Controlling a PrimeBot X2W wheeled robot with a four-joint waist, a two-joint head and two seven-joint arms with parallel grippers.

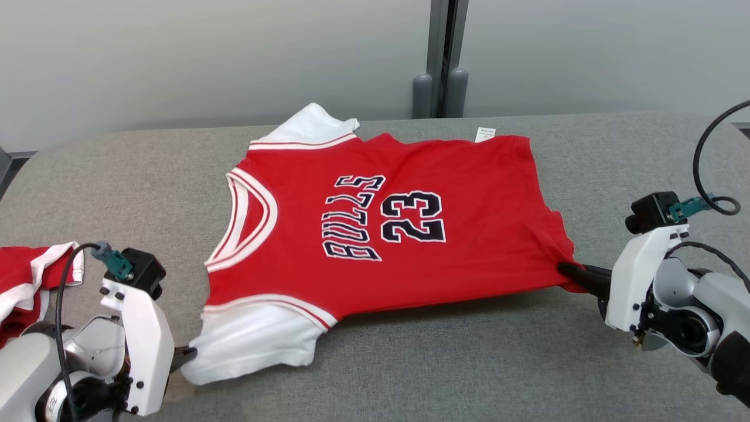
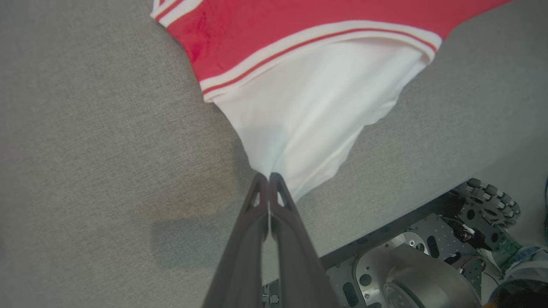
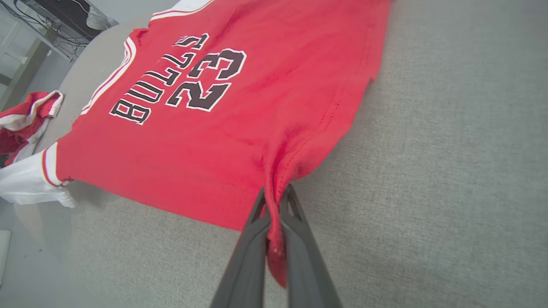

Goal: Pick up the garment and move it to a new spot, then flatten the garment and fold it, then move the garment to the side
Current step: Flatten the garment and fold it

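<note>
red jersey (image 1: 381, 234) lies spread, print side up, on the grey worktop (image 1: 469, 363), stretched between the two sets of fingers. left fingers (image 2: 248, 239) are pressed together, pinching the tip of the white sleeve (image 2: 308, 111) at their ends; the sleeve fans out ahead of them. right fingers (image 3: 252, 244) are closed on a bunched corner of the red hem (image 3: 284, 167), with cloth trapped between them. second red-and-white garment (image 1: 29, 275) sits crumpled to the outer side of the left fingers, apart from the jersey.
</note>
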